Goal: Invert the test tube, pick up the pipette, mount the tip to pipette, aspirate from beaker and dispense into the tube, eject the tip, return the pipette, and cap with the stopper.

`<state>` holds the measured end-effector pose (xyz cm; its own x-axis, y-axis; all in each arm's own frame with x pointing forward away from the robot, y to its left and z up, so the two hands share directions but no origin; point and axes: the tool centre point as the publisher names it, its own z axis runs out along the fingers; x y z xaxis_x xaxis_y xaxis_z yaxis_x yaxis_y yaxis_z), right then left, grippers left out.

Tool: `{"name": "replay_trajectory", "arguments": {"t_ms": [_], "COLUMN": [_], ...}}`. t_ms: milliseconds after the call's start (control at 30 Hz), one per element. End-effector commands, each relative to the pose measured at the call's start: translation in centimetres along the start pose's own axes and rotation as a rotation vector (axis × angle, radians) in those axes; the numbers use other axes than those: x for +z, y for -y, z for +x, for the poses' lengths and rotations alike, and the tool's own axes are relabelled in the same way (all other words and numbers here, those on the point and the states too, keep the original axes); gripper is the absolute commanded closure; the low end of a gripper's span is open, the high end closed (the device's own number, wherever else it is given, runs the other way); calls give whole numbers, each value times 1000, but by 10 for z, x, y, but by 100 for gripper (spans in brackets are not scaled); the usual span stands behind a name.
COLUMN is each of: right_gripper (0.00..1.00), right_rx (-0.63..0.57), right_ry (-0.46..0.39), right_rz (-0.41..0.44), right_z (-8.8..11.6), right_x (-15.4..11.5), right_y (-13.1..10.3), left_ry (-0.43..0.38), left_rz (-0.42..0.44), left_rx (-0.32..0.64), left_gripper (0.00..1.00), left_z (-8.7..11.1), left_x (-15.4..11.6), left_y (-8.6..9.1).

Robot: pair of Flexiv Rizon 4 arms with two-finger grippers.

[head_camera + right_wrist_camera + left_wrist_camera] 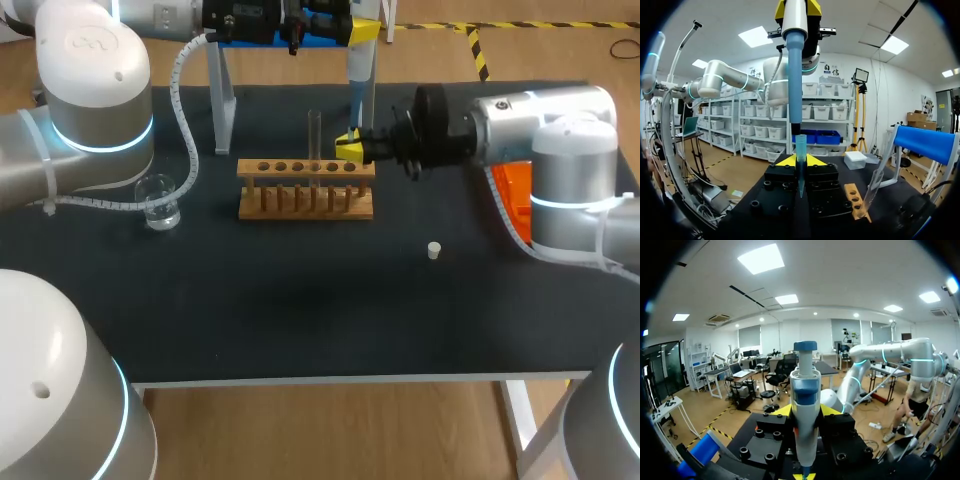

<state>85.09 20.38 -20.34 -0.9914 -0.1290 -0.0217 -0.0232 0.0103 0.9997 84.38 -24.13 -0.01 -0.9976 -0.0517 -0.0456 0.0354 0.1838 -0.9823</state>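
The step in hand looks to be the mounting of the tip. The left gripper (805, 412) is closed around the body of the pipette (805, 385) and holds it upright over the far part of the bench (300, 320). The right gripper (800, 161) pinches the small pipette tip (801, 150) between its fingers, close to the right end of the wooden rack (305, 190), which stands mid-bench toward the far edge. In the right wrist view the blue shaft comes down onto the mouth of the tip, but I cannot tell if it is already seated. The test tube (314, 135) stands upright in the rack, just beside the right gripper. The beaker (160, 203) is near the left edge and the stopper (434, 250) lies toward the right edge. If shaft and tip are not on one line, the push may tilt the tip or slide it out of the fingers; a weak push may leave it loose, so it drops later. A sideways move of the right gripper could knock the tube
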Motion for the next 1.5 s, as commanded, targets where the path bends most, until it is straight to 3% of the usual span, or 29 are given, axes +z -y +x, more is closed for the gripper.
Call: {"name": "replay_trajectory", "arguments": {"t_ms": [33, 1500], "right_gripper": [100, 100], "right_rx": [-3, -30], "right_ry": [-2, -6], "right_rz": [2, -5], "right_z": [0, 7], "right_x": [-1, -5], "right_y": [-3, -6], "left_ry": [1, 1], "left_rz": [1, 1], "left_rx": [1, 1], "left_gripper": [100, 100], "left_z": [0, 0], "left_x": [0, 0], "left_y": [0, 0]}}
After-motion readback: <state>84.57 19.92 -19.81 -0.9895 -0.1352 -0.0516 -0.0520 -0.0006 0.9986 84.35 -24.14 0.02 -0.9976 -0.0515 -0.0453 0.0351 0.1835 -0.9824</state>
